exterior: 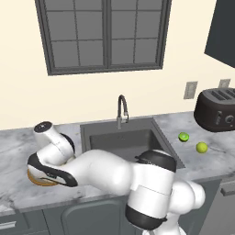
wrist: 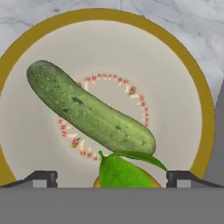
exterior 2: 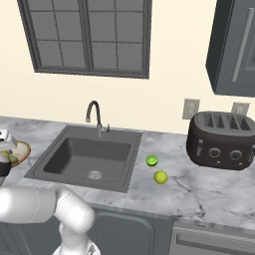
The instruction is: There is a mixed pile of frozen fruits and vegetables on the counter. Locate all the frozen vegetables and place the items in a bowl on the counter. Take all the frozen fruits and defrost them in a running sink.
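My gripper (wrist: 111,178) hangs open straight above the bowl (wrist: 192,87), which has a golden-tan rim and a cream inside with reddish marks. A long dark green cucumber (wrist: 89,111) lies slantwise in the bowl. Beside its lower end sits a small yellow-orange item with a green leaf (wrist: 120,174), between my spread fingertips (wrist: 41,177) and touching neither. Two frozen fruits rest on the marble counter (exterior 2: 209,191) right of the sink (exterior 2: 89,159): a darker green ball (exterior 2: 152,160) and a yellow-green one (exterior 2: 160,177). In the left base view my arm covers most of the bowl (exterior: 36,180).
A tall curved dark faucet (exterior: 121,108) stands behind the dark basin. A black toaster (exterior 2: 221,139) sits at the far right of the counter, under a wall outlet. A window is above the sink and a dark cabinet hangs at the upper right.
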